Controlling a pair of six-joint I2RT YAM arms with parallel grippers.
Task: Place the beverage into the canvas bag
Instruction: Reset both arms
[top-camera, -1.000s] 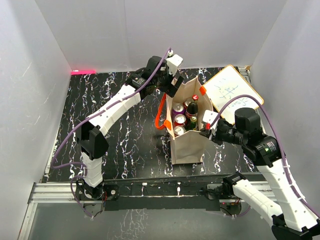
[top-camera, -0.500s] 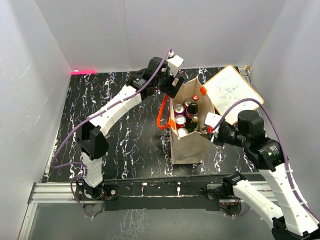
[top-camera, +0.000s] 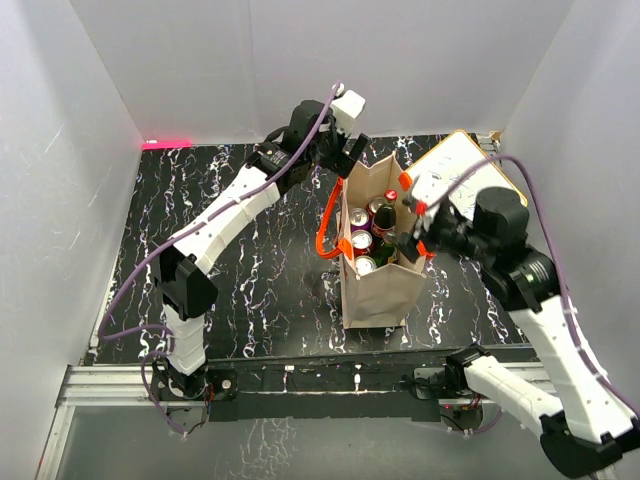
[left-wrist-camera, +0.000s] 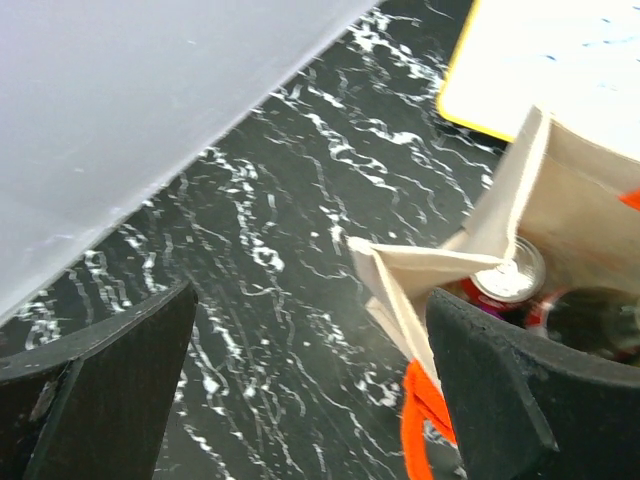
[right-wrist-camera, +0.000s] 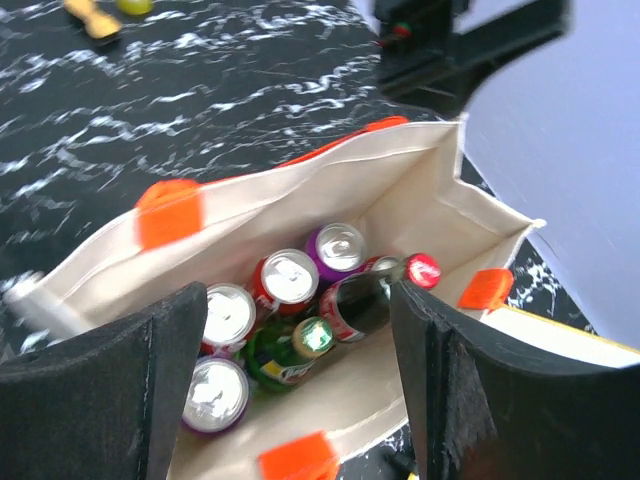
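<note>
- R gripper (right-wrist-camera: 300, 310): fingers spread wide, nothing btwn them. It hangs over the open mouth of the tall beige canvas bag (right-wrist-camera: 300, 200).
- Straight below it, inside the bag: green bottle w/ green cap (right-wrist-camera: 312, 338), touching a dark bottle w/ red cap (right-wrist-camera: 372, 295) that leans toward the far wall.
- Next to those, also inside: red can (right-wrist-camera: 288, 277), purple can w/ silver top (right-wrist-camera: 340, 247), two more silver-topped cans (right-wrist-camera: 222, 350) nearer one finger. All drinks sit low in the bag, packed close.
- Past the bag from R gripper: black white-veined marble tabletop (right-wrist-camera: 200, 90).
- L gripper (left-wrist-camera: 310, 310): fingers also spread, holding nothing, apart from the bag.
- Closest to it: a top corner of the bag near one fingertip, w/ an orange loop handle (left-wrist-camera: 425, 410) beside that finger.
- Under the gap btwn L fingers: bare tabletop.
- Further out: yellow-framed whiteboard (left-wrist-camera: 560, 50) beyond the bag, pale wall (left-wrist-camera: 150, 100) on the other side.
</note>
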